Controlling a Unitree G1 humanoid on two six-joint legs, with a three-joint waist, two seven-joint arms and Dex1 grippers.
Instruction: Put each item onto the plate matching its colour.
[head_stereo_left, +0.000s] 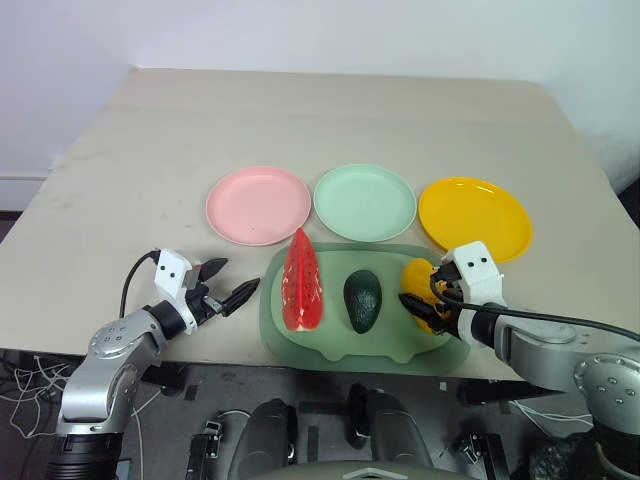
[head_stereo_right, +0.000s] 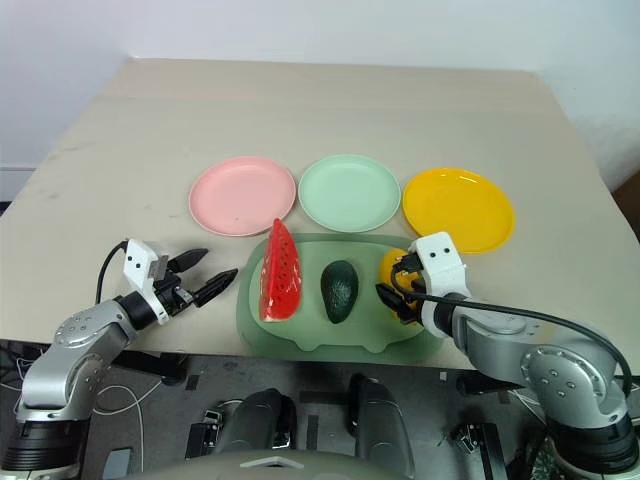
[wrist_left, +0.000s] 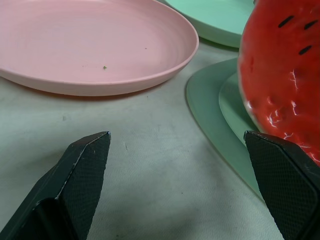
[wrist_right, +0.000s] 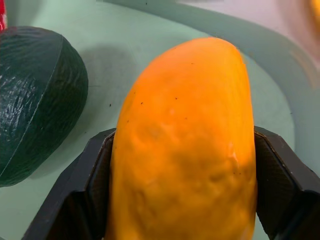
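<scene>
On the light green tray (head_stereo_left: 332, 346) lie a red watermelon slice (head_stereo_left: 301, 282), a dark green avocado (head_stereo_left: 363, 300) and a yellow mango (wrist_right: 185, 140). My right gripper (head_stereo_left: 425, 306) is over the tray's right end, its black fingers (wrist_right: 90, 185) pressed against both sides of the mango. The mango still rests on the tray beside the avocado (wrist_right: 35, 100). My left gripper (head_stereo_left: 232, 280) hovers open just left of the tray, empty, pointing toward the watermelon (wrist_left: 285, 75). Behind the tray, a pink plate (head_stereo_left: 258, 204), a mint green plate (head_stereo_left: 364, 202) and a yellow plate (head_stereo_left: 474, 216) stand in a row, all bare.
The tray sits at the table's near edge (head_stereo_left: 230, 355). A black cable (head_stereo_left: 135, 275) loops off my left wrist. Bare beige tabletop (head_stereo_left: 330, 110) stretches behind the plates to the wall.
</scene>
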